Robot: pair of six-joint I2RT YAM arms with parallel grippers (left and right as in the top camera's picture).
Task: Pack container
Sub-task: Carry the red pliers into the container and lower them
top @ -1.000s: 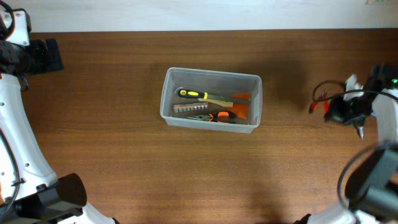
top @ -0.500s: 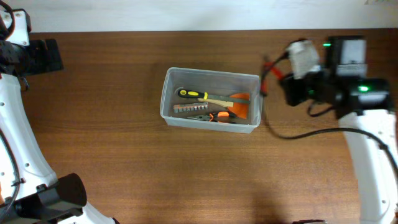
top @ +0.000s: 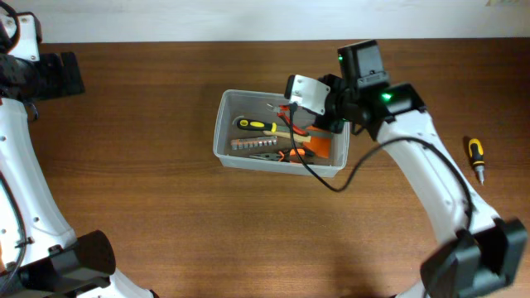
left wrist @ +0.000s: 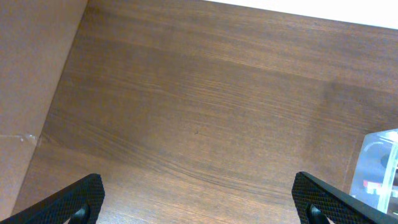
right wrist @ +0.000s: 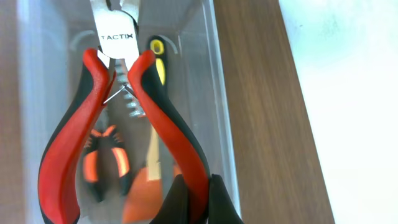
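Note:
The clear plastic container stands mid-table, and its corner shows in the left wrist view. Inside lie a yellow-handled file, a row of bits and small orange-handled pliers. My right gripper hangs over the container's right half, shut on one handle of the red-handled pliers. In the right wrist view the gripper pinches the right red handle of those pliers, jaws pointing to the top of the picture, above the container. My left gripper rests far left, open over bare wood.
A small yellow-and-black screwdriver lies on the table at the far right. The table's back edge meets a white wall just behind the container. The right arm's cable trails over the container's front right corner.
My right arm has swung from the table's right edge leftward to above the container, carrying the red-handled pliers. The left arm has not moved.

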